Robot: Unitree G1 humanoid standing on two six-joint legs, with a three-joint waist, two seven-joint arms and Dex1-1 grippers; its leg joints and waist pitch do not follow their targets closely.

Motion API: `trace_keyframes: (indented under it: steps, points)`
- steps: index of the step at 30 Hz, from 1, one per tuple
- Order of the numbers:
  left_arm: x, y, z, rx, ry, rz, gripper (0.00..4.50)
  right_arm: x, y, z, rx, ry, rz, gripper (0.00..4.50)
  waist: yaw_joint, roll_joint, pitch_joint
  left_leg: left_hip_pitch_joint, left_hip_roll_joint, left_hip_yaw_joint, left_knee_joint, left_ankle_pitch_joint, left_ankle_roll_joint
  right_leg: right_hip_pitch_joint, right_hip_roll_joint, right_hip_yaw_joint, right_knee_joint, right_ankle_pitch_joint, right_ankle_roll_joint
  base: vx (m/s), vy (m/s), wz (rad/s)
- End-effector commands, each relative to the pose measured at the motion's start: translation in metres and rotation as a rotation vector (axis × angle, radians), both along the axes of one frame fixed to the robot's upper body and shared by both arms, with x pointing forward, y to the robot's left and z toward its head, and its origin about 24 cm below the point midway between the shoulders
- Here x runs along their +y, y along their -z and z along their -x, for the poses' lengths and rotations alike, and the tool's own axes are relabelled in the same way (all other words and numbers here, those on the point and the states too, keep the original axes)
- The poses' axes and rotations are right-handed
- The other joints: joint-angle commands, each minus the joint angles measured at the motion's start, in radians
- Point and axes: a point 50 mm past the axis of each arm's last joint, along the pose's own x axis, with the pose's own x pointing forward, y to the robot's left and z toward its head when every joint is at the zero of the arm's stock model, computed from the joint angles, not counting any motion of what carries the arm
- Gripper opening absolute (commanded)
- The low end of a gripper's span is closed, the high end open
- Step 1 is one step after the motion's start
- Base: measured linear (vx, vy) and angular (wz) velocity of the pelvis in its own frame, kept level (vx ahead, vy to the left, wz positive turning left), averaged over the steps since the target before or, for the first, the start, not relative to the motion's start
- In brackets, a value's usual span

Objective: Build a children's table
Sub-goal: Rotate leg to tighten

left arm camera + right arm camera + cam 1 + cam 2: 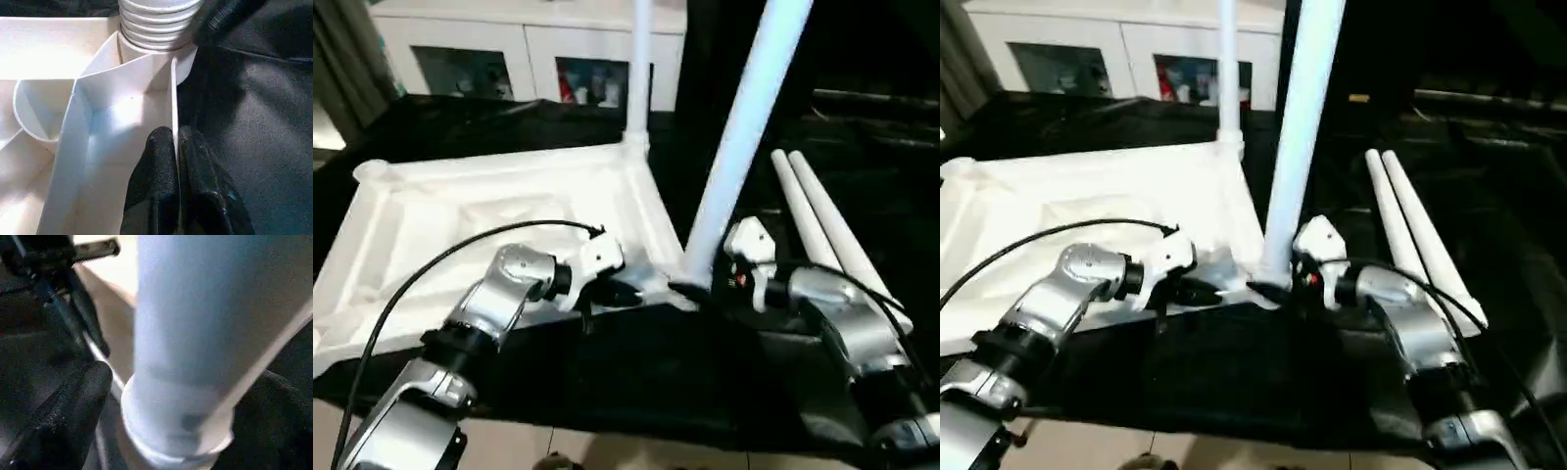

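Observation:
The white tabletop (460, 196) lies upside down on black cloth, ribs up. One white leg (639, 69) stands upright in its far right corner. A second leg (744, 127) leans in the near right corner socket, with its ribbed thread (156, 24) showing above the socket. My left gripper (631, 291) is shut on the thin rim wall (172, 98) just beside that socket, a finger (156, 161) on each side of the wall. My right gripper (700, 284) is open, and its fingers (63, 416) straddle the base of the leaning leg (186, 333). Two loose legs (822, 225) lie to the right.
A white cabinet with glass doors (509, 49) stands behind the work surface. Black cloth (636, 362) covers the surface up to its near edge, with pale floor below. My right forearm (852, 323) lies over the near ends of the loose legs.

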Motion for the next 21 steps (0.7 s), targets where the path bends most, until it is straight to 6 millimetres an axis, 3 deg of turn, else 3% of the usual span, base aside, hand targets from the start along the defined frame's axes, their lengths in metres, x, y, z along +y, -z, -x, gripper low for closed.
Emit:
trace_keyframes:
  steps: [1, 8, 11, 12, 17, 21]
  points:
    - [-0.0041, -0.0101, 0.0011, -0.037, 0.051, 0.032, 0.00, -0.0013, -0.0012, 0.0015, -0.003, -0.015, 0.018, 4.22, -0.002, -0.011, -0.071, 0.012, 0.054, -0.011, -0.061, -0.149, 0.072, 0.065, -0.084, 0.059, -0.058, -0.195, -0.195, 0.000, 0.000, 0.00]
    - [-0.0020, -0.0110, 0.0020, -0.034, 0.051, 0.034, 0.00, -0.0010, -0.0028, -0.0001, -0.008, -0.009, 0.011, 3.53, -0.001, -0.010, -0.074, 0.011, 0.054, -0.011, -0.057, -0.122, 0.083, 0.065, -0.081, 0.058, -0.051, -0.156, -0.204, 0.000, 0.000, 0.00]
    - [-0.0016, -0.0110, 0.0020, -0.033, 0.050, 0.033, 0.00, -0.0009, -0.0018, 0.0010, -0.001, -0.015, 0.013, 3.39, -0.002, -0.009, -0.072, 0.011, 0.053, -0.011, -0.056, -0.139, 0.079, 0.064, -0.082, 0.058, -0.054, -0.184, -0.199, 0.000, 0.000, 0.00]
    - [-0.0014, -0.0108, 0.0019, -0.033, 0.049, 0.031, 0.00, -0.0010, -0.0007, 0.0016, 0.004, -0.018, 0.015, 3.11, -0.001, -0.008, -0.072, 0.012, 0.053, -0.011, -0.056, -0.147, 0.075, 0.063, -0.082, 0.058, -0.055, -0.198, -0.196, 0.000, 0.000, 0.00]
    - [-0.0010, -0.0107, 0.0016, -0.031, 0.046, 0.030, 0.00, -0.0016, 0.0023, 0.0021, 0.013, -0.017, 0.021, 2.79, -0.002, -0.008, -0.069, 0.013, 0.053, -0.012, -0.056, -0.179, 0.057, 0.061, -0.082, 0.058, -0.060, -0.256, -0.179, 0.000, 0.000, 0.00]
    - [-0.0010, -0.0103, 0.0012, -0.023, 0.041, 0.032, 0.00, -0.0014, 0.0070, 0.0003, 0.030, 0.022, -0.002, 2.76, -0.002, -0.009, -0.072, 0.010, 0.052, -0.012, -0.054, -0.165, 0.058, 0.063, -0.081, 0.058, -0.056, -0.233, -0.180, 0.000, 0.000, 0.00]
